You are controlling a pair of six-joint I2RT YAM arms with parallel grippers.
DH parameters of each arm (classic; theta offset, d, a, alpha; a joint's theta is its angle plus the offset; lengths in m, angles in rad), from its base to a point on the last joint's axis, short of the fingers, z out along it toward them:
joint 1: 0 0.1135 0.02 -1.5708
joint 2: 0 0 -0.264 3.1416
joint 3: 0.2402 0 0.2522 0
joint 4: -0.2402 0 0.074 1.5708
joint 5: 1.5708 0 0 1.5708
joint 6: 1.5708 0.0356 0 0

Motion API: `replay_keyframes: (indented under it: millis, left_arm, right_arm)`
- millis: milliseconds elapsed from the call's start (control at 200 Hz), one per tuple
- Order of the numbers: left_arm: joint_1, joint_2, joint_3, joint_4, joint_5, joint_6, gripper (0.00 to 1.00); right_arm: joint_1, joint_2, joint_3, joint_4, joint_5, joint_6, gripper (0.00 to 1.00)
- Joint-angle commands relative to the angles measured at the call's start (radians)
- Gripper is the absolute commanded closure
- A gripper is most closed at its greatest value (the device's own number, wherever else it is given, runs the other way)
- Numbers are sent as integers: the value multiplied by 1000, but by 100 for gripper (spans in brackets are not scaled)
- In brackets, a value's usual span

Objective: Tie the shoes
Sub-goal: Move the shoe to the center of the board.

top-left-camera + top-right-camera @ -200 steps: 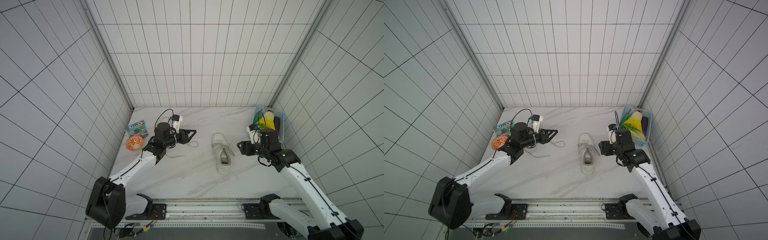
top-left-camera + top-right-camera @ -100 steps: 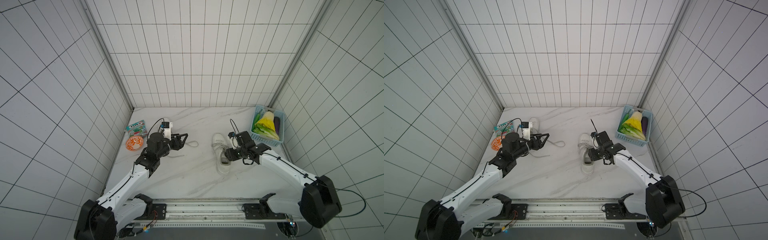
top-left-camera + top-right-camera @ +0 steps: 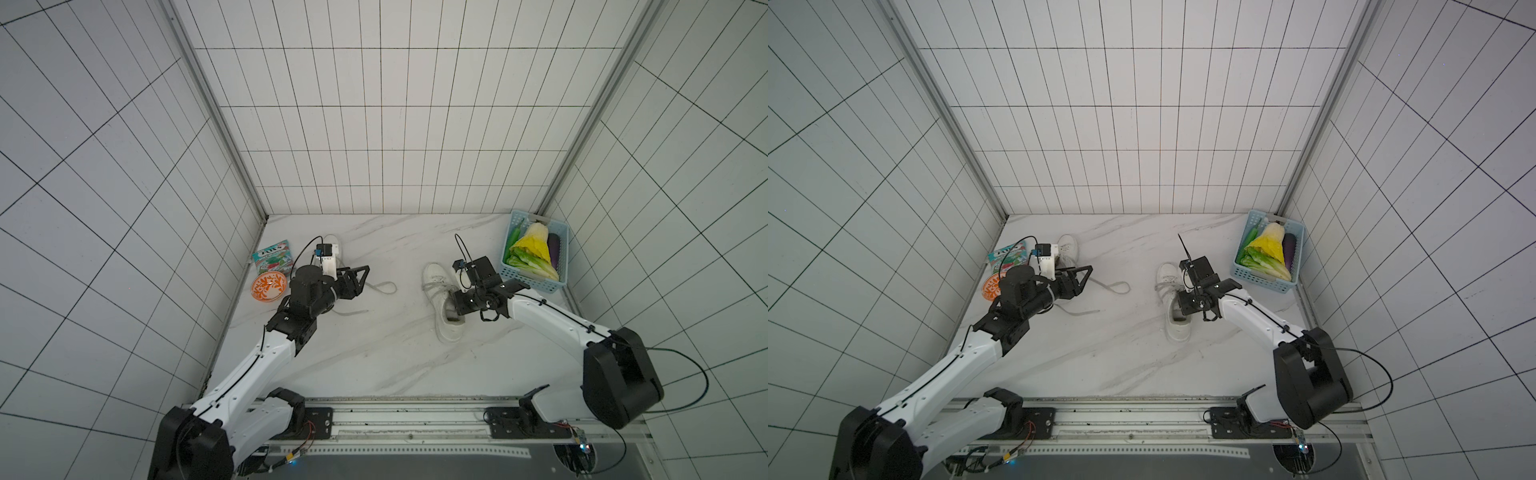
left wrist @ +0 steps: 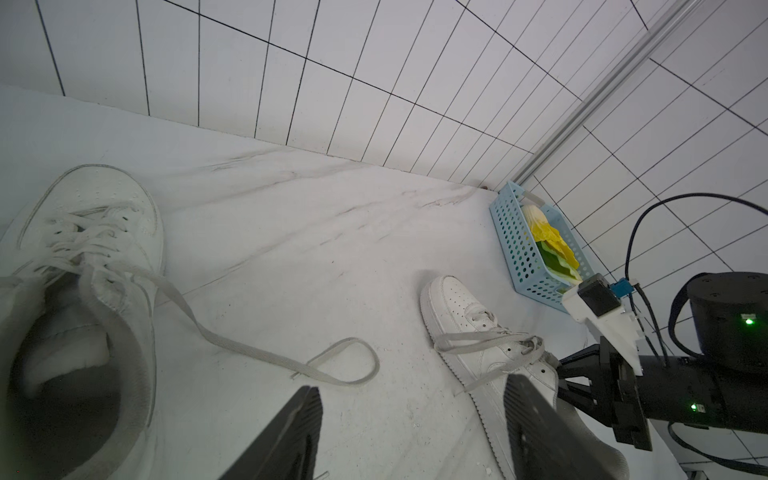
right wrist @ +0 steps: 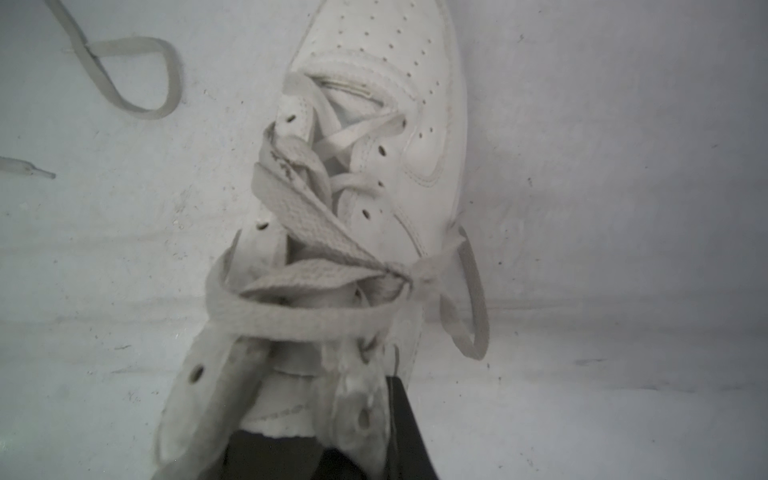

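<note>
**Right wrist view: my grip belongs on leather, not on lace**

The right wrist view shows the white leather low-top sneaker with a perforated toe (image 5: 390, 75). It lies in the middle of the white marbled table (image 3: 374, 353), toe towards the back wall. As far as I can judge, my right gripper (image 3: 457, 306) is clenched on the eyelet flap (image 5: 361, 403) at the collar of this middle sneaker. One dark finger (image 5: 405, 419) stands outside the flap and the other is hidden inside. The flat greyish laces of this shoe already meet in a small knot (image 5: 415, 274), pulled to one side, with one loop beside it.

My left gripper (image 4: 411, 388) is released and holds nothing. It hovers above the long loose lace (image 4: 249, 349) of the second white sneaker (image 4: 99, 199), which sits untied near the left back of the table.

I believe the step in hand is to steady or shift the middle sneaker. To do it well I should pinch leather only, because a lace caught between my fingers could pull the knot open. Any move should be low and slow, more a slide than a lift. It should also stay away from the light blue perforated plastic basket (image 3: 536, 282) beside my right arm.
</note>
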Motion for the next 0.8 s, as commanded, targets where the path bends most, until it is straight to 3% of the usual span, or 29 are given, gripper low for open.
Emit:
replay_keyframes:
  millis: [0,275,470,585,680,795]
  left_arm:
    - [27,-25,-11,-32,-45,4,28]
    - [90,-15,-26,-41,-47,-14,24]
    - [191,31,-32,-52,-42,-112,15]
    - [292,88,11,-126,-3,-159,14]
    - [350,153,65,-187,31,-115,17]
    - [365,255,149,-285,42,-21,23]
  right_arm:
    - [-61,58,102,28,62,-58,100]
    - [-161,321,343,44,105,-136,100]
    - [-177,440,446,46,114,-160,100]
    - [-181,427,451,46,80,-163,78]
    - [-182,349,426,46,45,-154,56]
    - [-182,219,386,43,20,-120,39]
